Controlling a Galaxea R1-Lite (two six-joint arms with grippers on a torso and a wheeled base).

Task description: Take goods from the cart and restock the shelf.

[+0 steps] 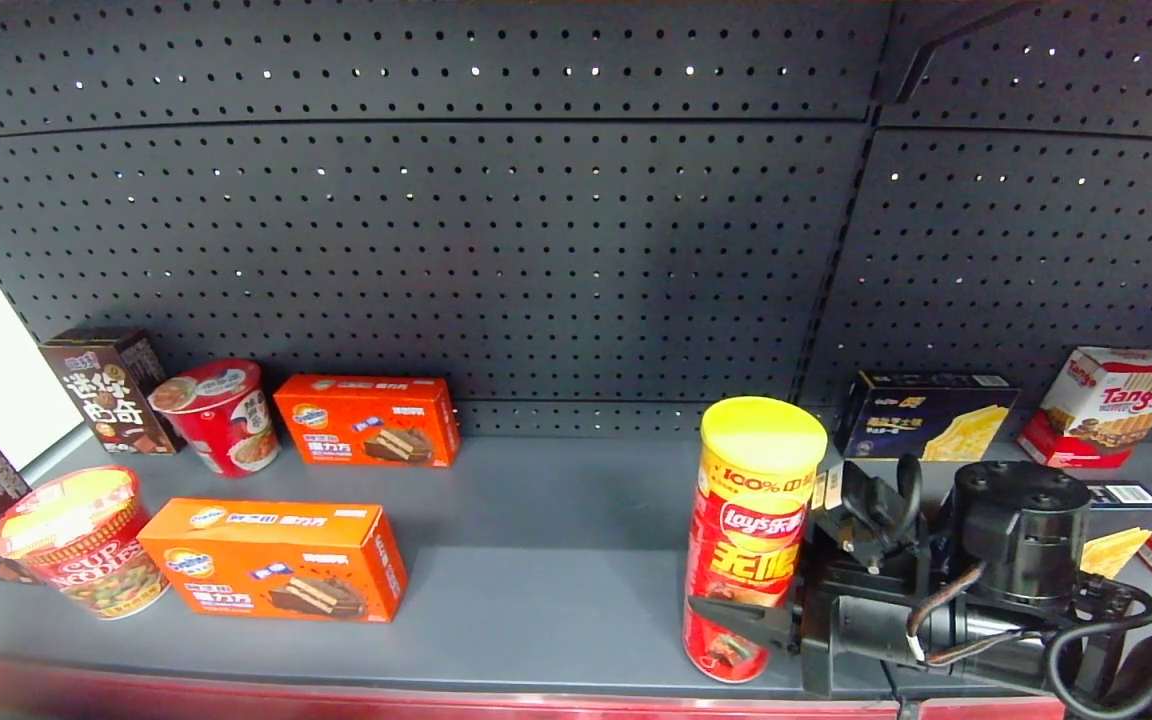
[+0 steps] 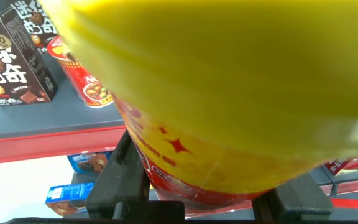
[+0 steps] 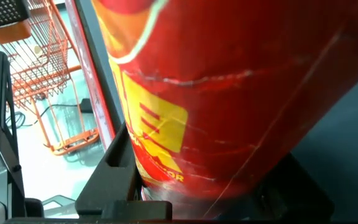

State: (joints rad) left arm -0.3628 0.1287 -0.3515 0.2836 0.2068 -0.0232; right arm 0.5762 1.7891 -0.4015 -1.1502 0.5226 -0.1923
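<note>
A tall red chip can (image 1: 756, 520) with a yellow lid stands upright near the front edge of the grey shelf (image 1: 556, 560), right of centre. My right gripper (image 1: 771, 590) is shut on its lower half from the right; the can (image 3: 229, 93) sits close between the dark fingers (image 3: 114, 168). In the left wrist view a second yellow-lidded red can (image 2: 229, 93) is clamped in my left gripper (image 2: 204, 199), in front of the shelf's red edge (image 2: 48, 143). An orange wire cart (image 3: 48, 81) stands on the floor beyond.
On the shelf's left are two orange wafer boxes (image 1: 276, 560) (image 1: 368, 420), two noodle cups (image 1: 86, 540) (image 1: 221, 412) and black boxes (image 1: 106, 390). A dark blue box (image 1: 926, 415) and red-white boxes (image 1: 1101, 405) stand at the right. Open shelf lies between the orange boxes and the can.
</note>
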